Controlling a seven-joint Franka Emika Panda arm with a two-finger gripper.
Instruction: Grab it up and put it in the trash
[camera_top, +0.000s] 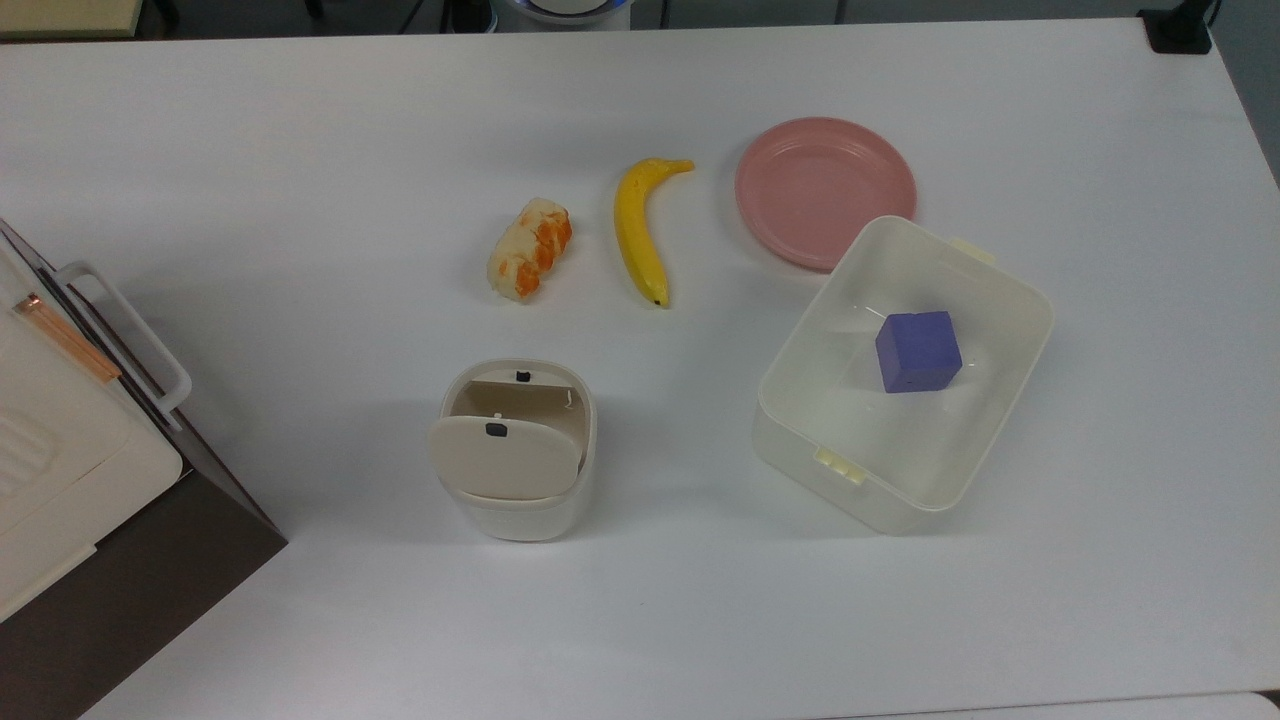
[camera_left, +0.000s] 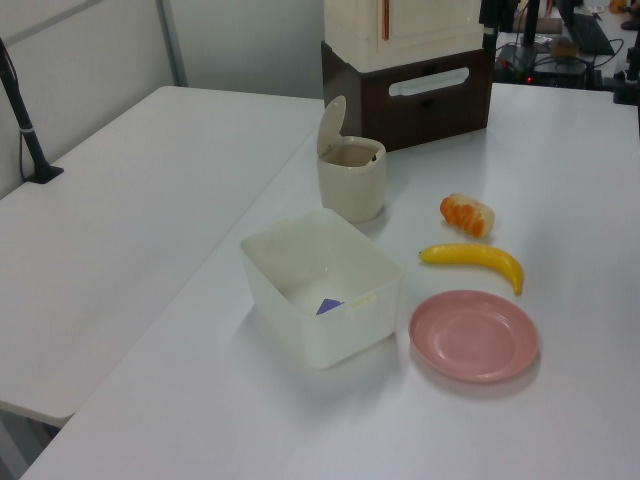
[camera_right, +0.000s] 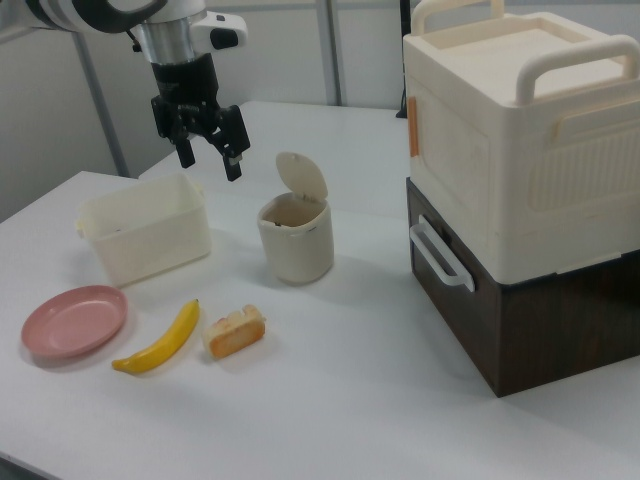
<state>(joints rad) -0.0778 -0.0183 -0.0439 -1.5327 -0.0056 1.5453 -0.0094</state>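
Seemingly the drop is done: the gripper (camera_right: 209, 155) hangs spread and empty away from the trash (camera_right: 295, 238), so retreat comes next

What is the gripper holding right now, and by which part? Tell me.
Nothing. In the right view the gripper hangs open and empty above the table, between the tub and the bin.

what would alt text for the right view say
A robot gripper, jaws open and empty, hangs above a white table between a tub and a small bin with its lid up. In front lie a pink plate, a banana and an orange-and-white food piece; a cream box with handles sits on a brown unit at right.
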